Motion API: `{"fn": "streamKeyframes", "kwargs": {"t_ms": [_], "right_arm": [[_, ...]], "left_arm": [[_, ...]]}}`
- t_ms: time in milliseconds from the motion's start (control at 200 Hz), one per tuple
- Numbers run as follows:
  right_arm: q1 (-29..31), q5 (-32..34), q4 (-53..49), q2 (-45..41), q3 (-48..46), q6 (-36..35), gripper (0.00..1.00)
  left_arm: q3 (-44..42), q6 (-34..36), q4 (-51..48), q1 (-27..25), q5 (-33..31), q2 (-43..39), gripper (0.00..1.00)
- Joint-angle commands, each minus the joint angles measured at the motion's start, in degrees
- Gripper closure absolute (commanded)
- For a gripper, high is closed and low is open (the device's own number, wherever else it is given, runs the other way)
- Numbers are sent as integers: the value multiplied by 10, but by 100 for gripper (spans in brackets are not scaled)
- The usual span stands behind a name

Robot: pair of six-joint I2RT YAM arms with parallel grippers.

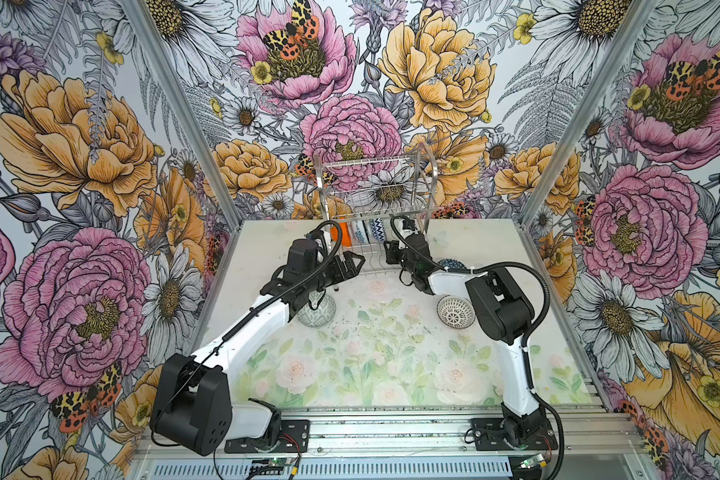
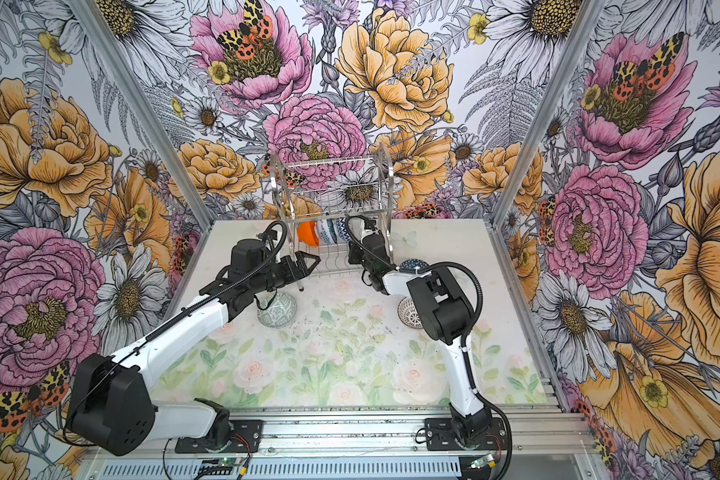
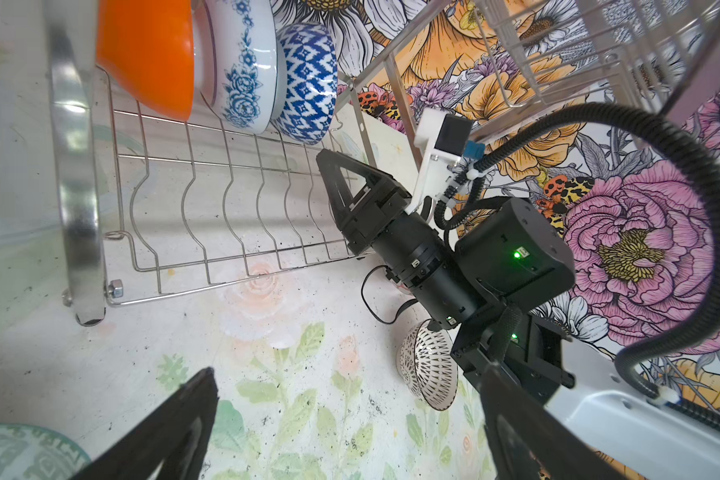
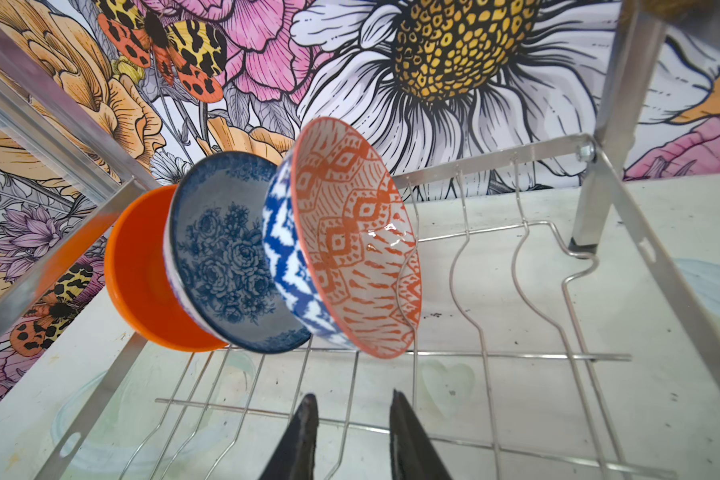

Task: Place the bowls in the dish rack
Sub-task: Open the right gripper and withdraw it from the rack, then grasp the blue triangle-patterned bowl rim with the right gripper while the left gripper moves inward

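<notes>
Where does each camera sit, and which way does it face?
Top views: high above the front edge, looking down and back at the dish rack; both arms show whole.
Left wrist: outside the rack's front, looking across its lower tier; left gripper with open jaws, and the right gripper.
Right wrist: inside the lower tier, facing the racked bowls; its own jaws, parted.
Shared: both wrist views show the orange bowl.
</notes>
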Motion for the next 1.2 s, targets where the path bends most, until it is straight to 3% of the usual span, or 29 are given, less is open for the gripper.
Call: {"fn": "streamKeyframes", "kwargs": {"t_ms": [0, 195, 510, 651, 916, 1071, 1196], "right_arm": [[11, -6, 20, -46, -11, 0, 68], [20, -9, 12, -87, -46, -14, 66], [24, -14, -7, -170, -125, -15, 39], [29, 3, -33, -231, -172, -33, 34], [30, 47, -132, -362, -240, -50, 18], [24, 102, -271, -443, -245, -61, 1], [9, 141, -325, -517, -285, -65, 1]], "left_arm": [[-2, 10, -12, 4, -26, -28, 1], [-3, 2, -29, -1, -54, -38, 1], [-51, -40, -2, -62, -110, -64, 1], [-70, -45, 16, -100, -148, -87, 1], [-66, -50, 53, -167, -186, -80, 1], [-55, -43, 67, -210, -215, -67, 1], [-51, -47, 87, -228, -215, -49, 1]]}}
